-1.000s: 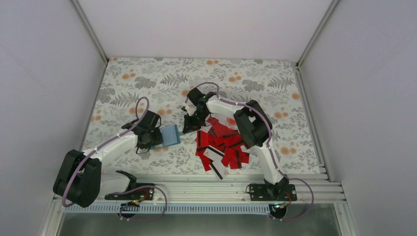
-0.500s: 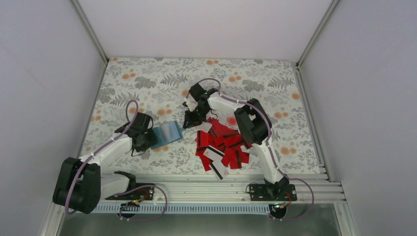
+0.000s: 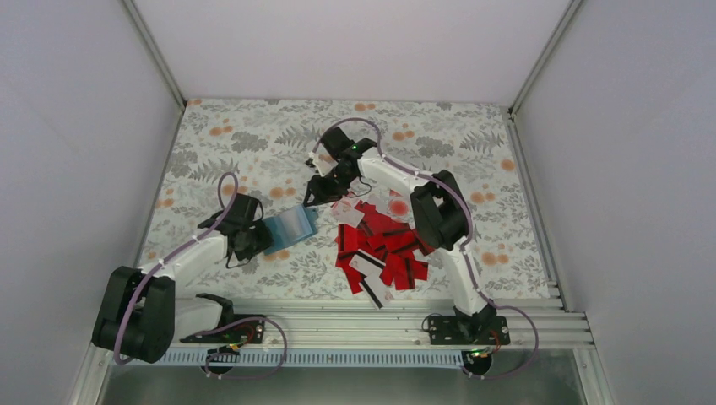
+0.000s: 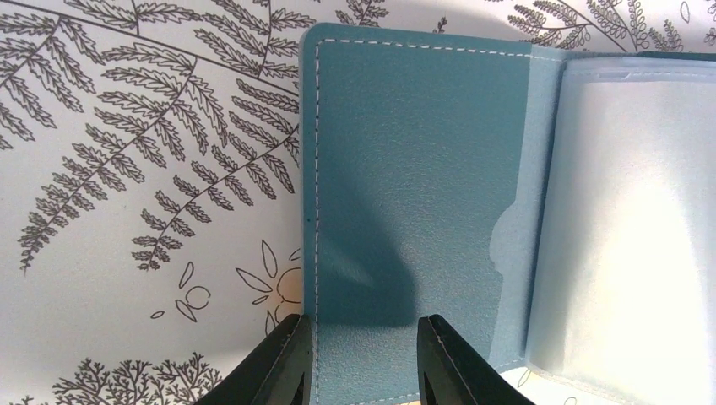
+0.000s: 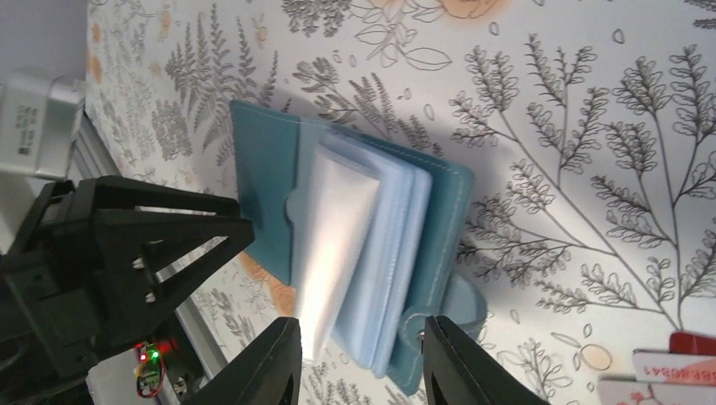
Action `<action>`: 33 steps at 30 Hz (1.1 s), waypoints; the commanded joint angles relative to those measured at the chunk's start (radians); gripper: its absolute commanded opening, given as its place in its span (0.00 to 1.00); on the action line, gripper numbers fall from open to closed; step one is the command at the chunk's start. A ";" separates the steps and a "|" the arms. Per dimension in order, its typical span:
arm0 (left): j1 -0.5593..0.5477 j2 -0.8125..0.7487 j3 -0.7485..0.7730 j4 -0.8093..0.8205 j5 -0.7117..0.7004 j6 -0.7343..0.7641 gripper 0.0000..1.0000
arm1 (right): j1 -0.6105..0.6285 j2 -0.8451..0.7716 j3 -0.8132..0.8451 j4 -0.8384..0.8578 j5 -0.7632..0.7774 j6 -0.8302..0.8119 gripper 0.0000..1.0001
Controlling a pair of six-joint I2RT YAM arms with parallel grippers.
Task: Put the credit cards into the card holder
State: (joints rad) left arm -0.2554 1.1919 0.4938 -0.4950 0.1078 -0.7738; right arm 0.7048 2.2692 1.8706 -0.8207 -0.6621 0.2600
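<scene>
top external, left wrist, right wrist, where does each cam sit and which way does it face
top external: above and behind the arms, looking down on the table; both arms show, with the left gripper and right gripper.
left wrist: on the left arm, looking down along its fingers onto the card holder cover.
right wrist: on the right arm, looking past its fingers over the card holder toward the left gripper.
shared: all three see the card holder; top external and right wrist also see credit cards.

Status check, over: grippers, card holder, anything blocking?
Left gripper apart, tips on the cover. Right gripper open over the clear pockets. Card holder spread open. Credit cards piled beside it; nothing blocking.
</scene>
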 commanded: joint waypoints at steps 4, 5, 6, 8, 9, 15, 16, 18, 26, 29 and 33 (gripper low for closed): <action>0.004 -0.025 0.023 -0.013 0.006 0.024 0.33 | 0.036 -0.106 -0.020 -0.020 -0.037 0.019 0.44; 0.003 -0.029 0.022 -0.013 0.005 0.027 0.33 | 0.036 -0.111 -0.029 -0.011 -0.055 0.026 0.47; 0.003 -0.033 0.020 -0.012 0.006 0.029 0.33 | 0.036 -0.112 -0.044 0.003 -0.081 0.037 0.52; 0.004 -0.036 0.017 -0.005 0.009 0.032 0.32 | 0.036 -0.107 -0.084 0.046 -0.164 0.061 0.59; 0.004 -0.036 0.018 -0.001 0.013 0.034 0.32 | 0.037 -0.100 -0.100 0.067 -0.211 0.073 0.60; 0.004 -0.018 0.027 0.002 0.019 0.046 0.32 | 0.046 -0.051 -0.126 0.119 -0.292 0.109 0.62; 0.003 -0.017 0.030 0.000 0.019 0.046 0.32 | 0.046 -0.043 -0.131 0.121 -0.294 0.115 0.61; 0.003 -0.016 0.030 -0.001 0.020 0.048 0.32 | 0.049 -0.025 -0.143 0.130 -0.289 0.124 0.61; 0.004 -0.017 0.032 -0.002 0.024 0.054 0.32 | 0.054 0.030 -0.180 0.160 -0.269 0.150 0.59; 0.004 -0.020 0.032 -0.003 0.024 0.056 0.32 | 0.055 0.039 -0.190 0.174 -0.272 0.155 0.59; 0.003 -0.018 0.032 -0.002 0.026 0.059 0.32 | 0.059 0.048 -0.191 0.187 -0.288 0.159 0.59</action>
State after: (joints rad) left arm -0.2554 1.1717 0.5068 -0.4969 0.1177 -0.7292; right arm 0.7479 2.3016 1.6848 -0.6674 -0.9260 0.4019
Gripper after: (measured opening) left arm 0.320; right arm 0.590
